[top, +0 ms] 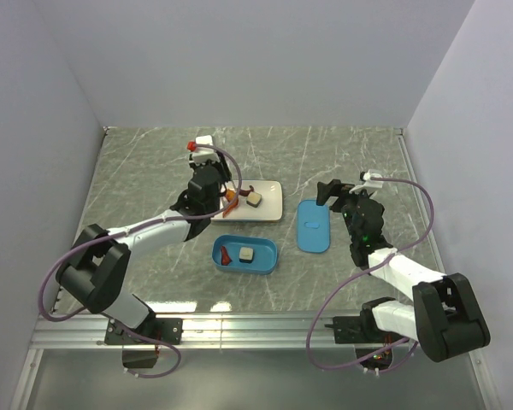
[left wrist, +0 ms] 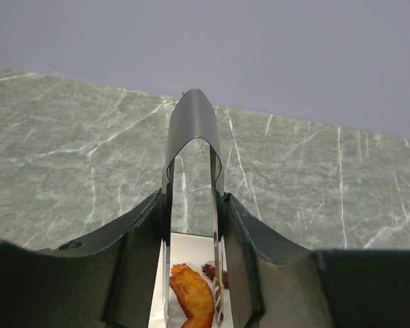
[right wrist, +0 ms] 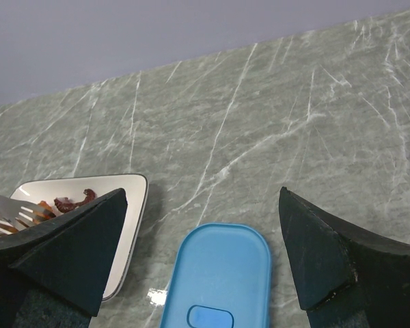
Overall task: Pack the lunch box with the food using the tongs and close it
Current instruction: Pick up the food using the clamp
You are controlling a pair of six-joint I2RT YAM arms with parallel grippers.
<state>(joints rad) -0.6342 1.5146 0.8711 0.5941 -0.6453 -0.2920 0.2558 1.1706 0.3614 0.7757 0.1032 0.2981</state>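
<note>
1. The left claw (top: 212,193) was squeezed narrow on the tongs (left wrist: 191,116). Its two fingers (left wrist: 140,239) pressed the thin metal legs from both sides, and the bent end stuck up above them.
2. That claw hung over the left end of the white plate (top: 274,209), which sat near the middle of the table (top: 154,171).
3. An orange piece (left wrist: 191,297) lay on the plate between the legs of the tongs. I could not tell if the tips were pinching it, because they were cut off at the bottom of the left wrist view.
4. A dark red bit (left wrist: 210,270) lay just beside the orange piece on the plate.
5. A pale cube (top: 254,199) with dark edges also sat on the plate, to the right of the tongs.
6. The lunch box (top: 269,256) stood open near the front edge of the table, about in the middle and just in front of the plate.
7. Inside the box were a dark red piece (top: 227,256) and another cube (top: 246,254), side by side.
8. The lid (top: 313,225) lay flat on the table to the right of the box, not touching it, with its small tab facing up.
9. The right claw (top: 346,192) was spread wide and held nothing. It hung just past the far end of the lid, toward the right edge of the table.
</note>
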